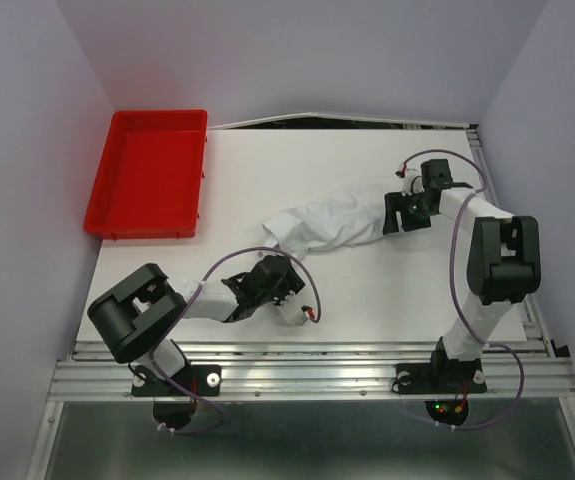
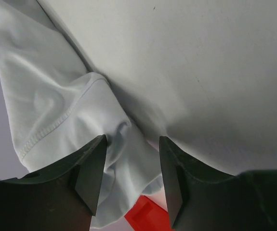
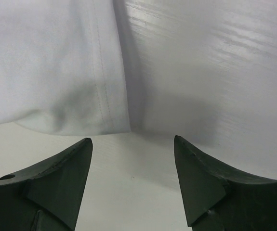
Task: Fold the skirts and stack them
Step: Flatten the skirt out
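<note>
A white skirt (image 1: 327,222) lies crumpled across the middle of the white table. My left gripper (image 1: 279,268) is open at the skirt's near-left end; in the left wrist view (image 2: 131,159) a hemmed corner of the skirt (image 2: 71,115) lies between its jaws, which stand apart and do not pinch it. My right gripper (image 1: 397,215) is open at the skirt's right end. In the right wrist view (image 3: 133,149) the skirt's hem corner (image 3: 80,86) lies just beyond the fingertips, with bare table between the jaws.
A red tray (image 1: 150,172) sits at the table's far left and shows as a red patch in the left wrist view (image 2: 145,216). A metal rail (image 1: 307,375) runs along the near edge. Purple walls close in the sides.
</note>
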### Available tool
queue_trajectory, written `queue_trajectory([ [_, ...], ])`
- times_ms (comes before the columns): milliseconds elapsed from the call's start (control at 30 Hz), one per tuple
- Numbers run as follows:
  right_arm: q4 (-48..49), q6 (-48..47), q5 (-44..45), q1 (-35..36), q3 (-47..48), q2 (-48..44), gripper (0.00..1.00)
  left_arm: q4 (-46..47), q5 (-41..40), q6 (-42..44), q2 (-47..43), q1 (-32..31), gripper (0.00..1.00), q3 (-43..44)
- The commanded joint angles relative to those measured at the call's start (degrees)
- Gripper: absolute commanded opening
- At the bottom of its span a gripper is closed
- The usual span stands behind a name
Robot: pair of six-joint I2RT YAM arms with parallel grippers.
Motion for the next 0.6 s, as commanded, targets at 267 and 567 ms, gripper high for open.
queue_trajectory([
  [267,8.44,-17.93,1.96,-1.02,-7.88,-13.64,0.84,11.3,-0.01,-2.1,1.9,-0.28,0.22,0.27],
  [567,22.35,-43.75,-12.67,-1.63,-22.83,-22.69,0.84,-9.32,11.29,-25.27,-5.58,5.06,0.0,13.23],
])
